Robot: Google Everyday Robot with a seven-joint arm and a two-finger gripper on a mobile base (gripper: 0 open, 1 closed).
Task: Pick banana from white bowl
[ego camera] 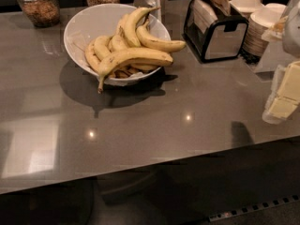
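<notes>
grey counter [187,125] | white bowl [82,27] back-left | napkin dispenser [218,32] back-right | glass jar [37,3] far-left corner | gripper [283,97] over right edge

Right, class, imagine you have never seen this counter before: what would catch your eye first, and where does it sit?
The yellow bananas piled in the white bowl at the upper left of the glossy grey counter draw the eye first, one drooping over the front rim. Next comes the black napkin dispenser to the bowl's right, then the pale gripper at the right edge, away from the bowl.
</notes>
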